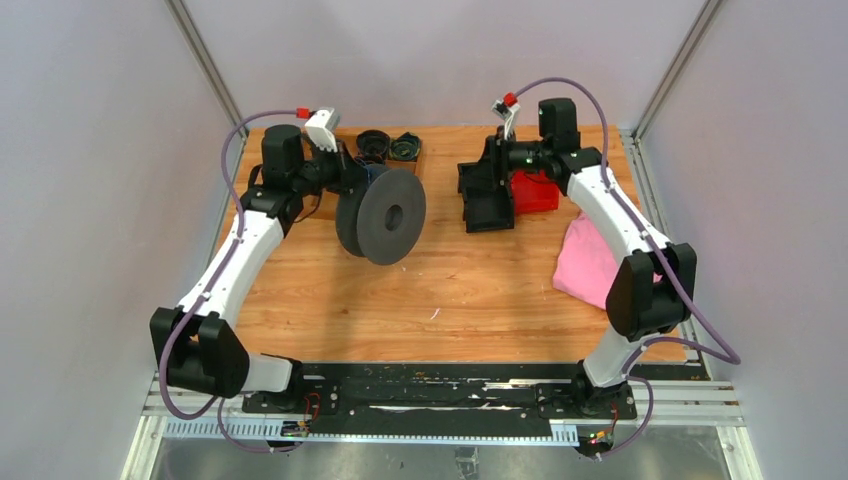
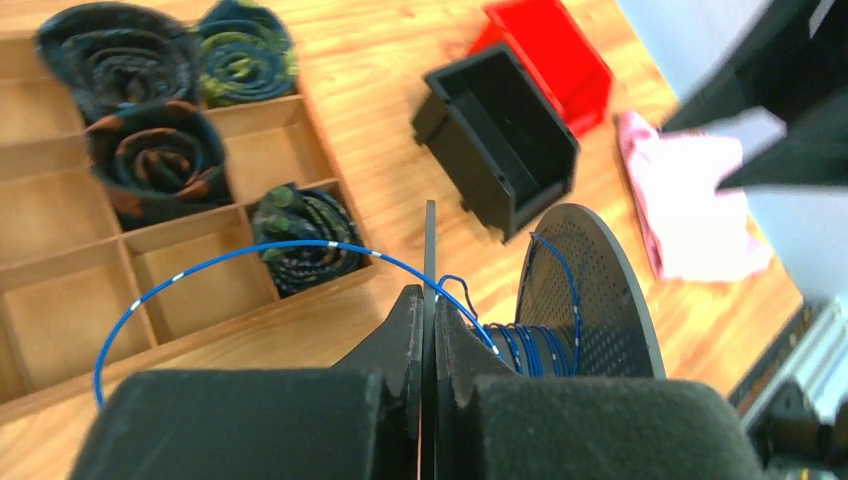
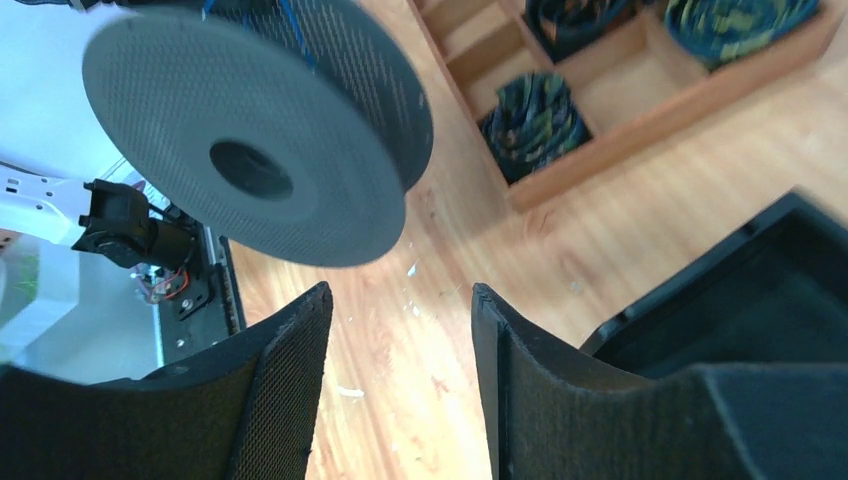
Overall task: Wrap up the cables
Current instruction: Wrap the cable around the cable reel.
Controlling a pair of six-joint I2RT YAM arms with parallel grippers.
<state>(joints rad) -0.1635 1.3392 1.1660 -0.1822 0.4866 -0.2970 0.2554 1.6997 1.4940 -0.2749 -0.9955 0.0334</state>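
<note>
Fingers of the left gripper are pressed together on the thin near flange of the grey spool, which stands edge-on between them; the grip is narrow, with only the flange in it; the dark blue cable sits in several turns around the spool's core between the two flanges, and one strand leaves the core, crosses the pinched flange just beyond the fingertips and arcs out in a wide free loop over the wooden tray to the left; whether the loop touches the tray cannot be told; the tray lies at the far edge of the table, left of centre, and small dark coiled bundles fill several of its compartments, one to each; in the top view the spool hangs at far left with its flanges upright, its holed face turned towards the near right; the right gripper has its fingers well apart with nothing between them, only bare wood below; it sits at the far right, beside the black bin; a red bin lies against that bin's right side; a pink cloth lies on the table nearer and further right, under the right arm.
</note>
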